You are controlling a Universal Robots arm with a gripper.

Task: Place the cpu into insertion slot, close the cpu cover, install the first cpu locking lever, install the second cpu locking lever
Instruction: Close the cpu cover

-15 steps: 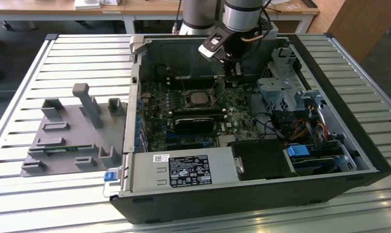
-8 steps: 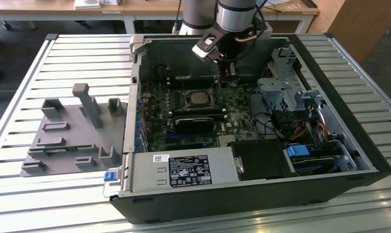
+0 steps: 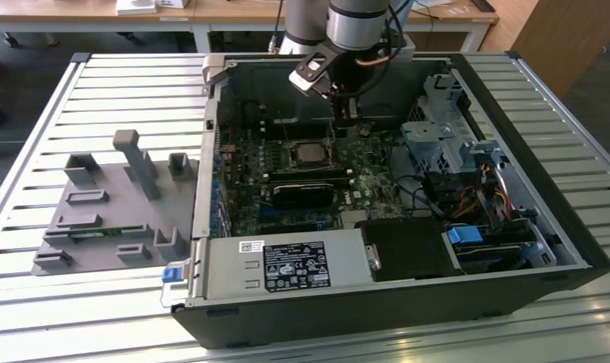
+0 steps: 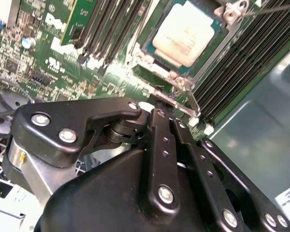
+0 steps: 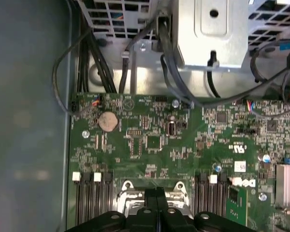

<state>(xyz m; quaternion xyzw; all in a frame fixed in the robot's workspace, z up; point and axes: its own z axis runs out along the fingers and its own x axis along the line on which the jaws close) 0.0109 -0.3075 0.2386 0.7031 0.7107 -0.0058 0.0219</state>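
Note:
The cpu [image 3: 310, 153], a small square chip with a silvery top [image 4: 183, 36], lies flat in its socket on the green motherboard [image 5: 154, 140]. The cpu cover [image 4: 221, 35] is still raised open at the gripper's side of the socket. A thin silver locking lever [image 4: 183, 93] runs along one side of the socket. My gripper [image 3: 343, 113] hangs just behind the socket in the exterior view. Its two black fingers are pressed together, shut, with the tips [image 4: 157, 102] right at the socket's edge by that lever; the gripper [image 5: 157, 194] sits between the socket's two metal hinge tabs.
The open computer case [image 3: 527, 121] lies on a slatted table. A long black card [image 3: 303, 193] sits in front of the socket, and a power supply [image 3: 284, 265] nearer still. Drive cage and cables [image 3: 446, 144] fill the exterior view's right. A grey fixture [image 3: 113, 204] stands on the left.

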